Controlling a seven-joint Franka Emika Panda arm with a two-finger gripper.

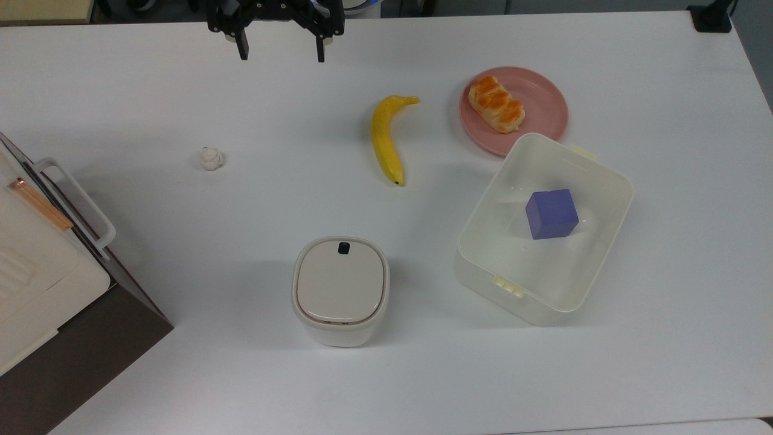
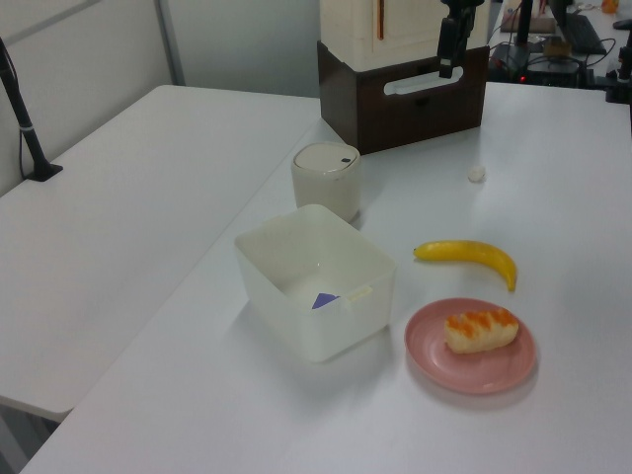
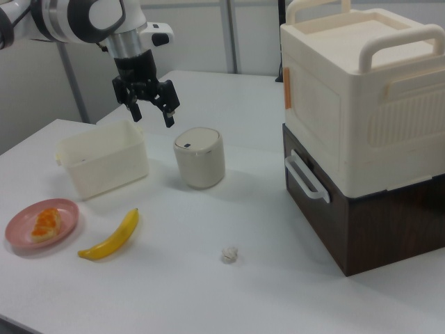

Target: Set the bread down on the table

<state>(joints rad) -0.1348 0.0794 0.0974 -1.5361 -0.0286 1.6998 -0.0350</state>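
The bread (image 1: 496,104), a glossy orange-brown bun, lies on a round pink plate (image 1: 546,96) at the top view's upper right. It also lies on the plate (image 2: 464,373) as the bread (image 2: 481,330) in the left view and as the bread (image 3: 46,224) in the right view. My gripper (image 1: 281,55) hangs open and empty above the white table (image 1: 151,96) near its far edge, well to the top view's left of the bread. In the right view the gripper (image 3: 153,115) hovers high over the table. The gripper (image 2: 447,65) shows at the top of the left view.
A yellow banana (image 1: 386,138) lies between gripper and plate. A white bin (image 1: 595,187) holding a purple cube (image 1: 551,214) sits against the plate. A lidded white canister (image 1: 340,290), a small white lumpy ball (image 1: 211,159) and a cream appliance on a brown base (image 1: 36,266) also stand here.
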